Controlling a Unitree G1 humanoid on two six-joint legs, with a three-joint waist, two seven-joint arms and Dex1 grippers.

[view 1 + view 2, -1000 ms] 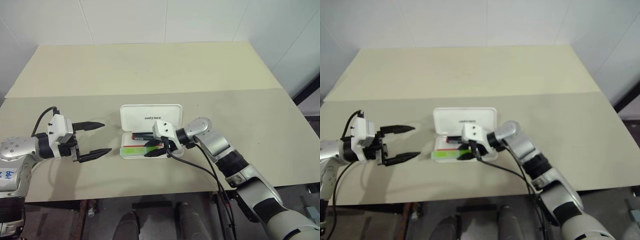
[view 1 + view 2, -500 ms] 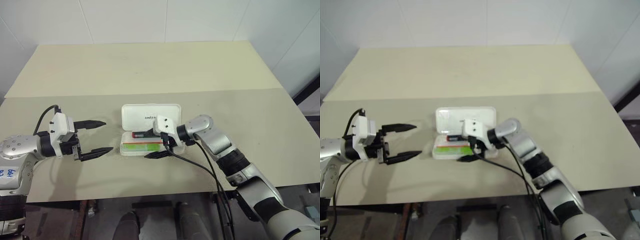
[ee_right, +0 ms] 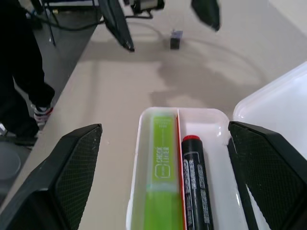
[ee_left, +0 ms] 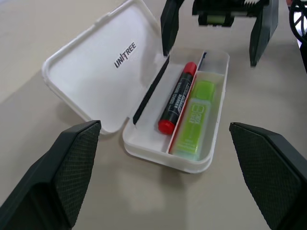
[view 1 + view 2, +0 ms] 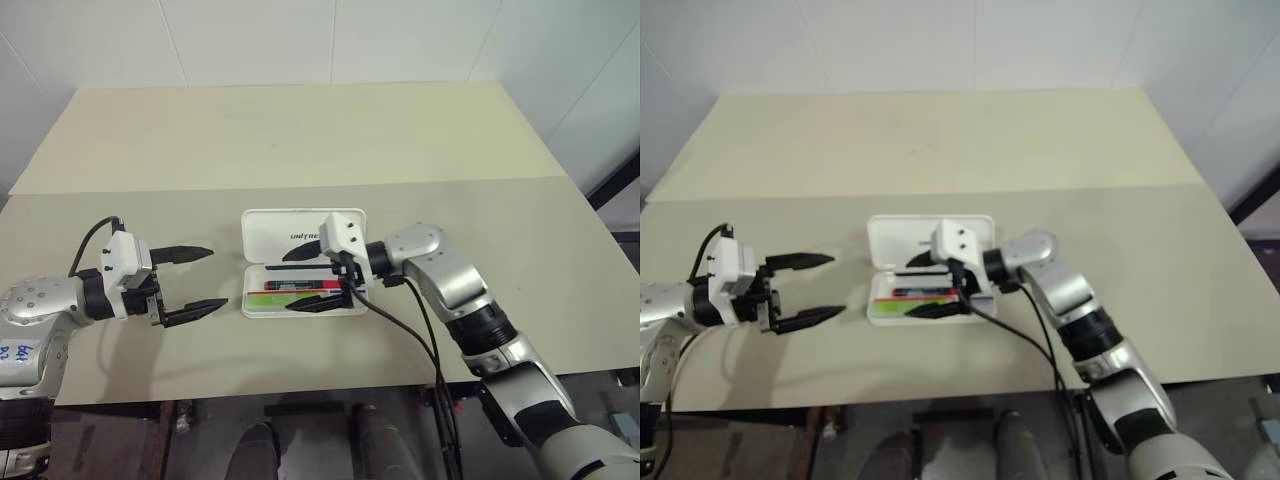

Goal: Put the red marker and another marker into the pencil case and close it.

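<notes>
From the left eye view, I see the white pencil case [image 5: 303,265] lying open on the bench [image 5: 300,140]. Its lid is flipped back, away from me. My right claw [image 5: 312,287] hangs just over the tray with its two black fingers spread wide, and it holds nothing. My left claw [image 5: 188,282] waits off to the side, well apart from the case. It is spread wide too, with nothing in it.

The right eye view shows the same thing. The red marker [image 5: 922,292] and the green marker [image 5: 902,307] both lie inside the tray.

In the left wrist view, I look right into the case. The red marker lies in the middle slot, next to the lid hinge side. The green marker lies in the slot beside it, at the outer wall. A thin red strip runs between them. The lid says UNITREE and lies flat and open. The right claw's fingers hang above the far end of the case.

In the right wrist view, I see both markers side by side again, flat in the tray. A person's leg and shoe [image 3: 41,112] show on the floor past the bench edge.

So I think both markers are in. What is left is to swing the lid over and shut the case.
</notes>
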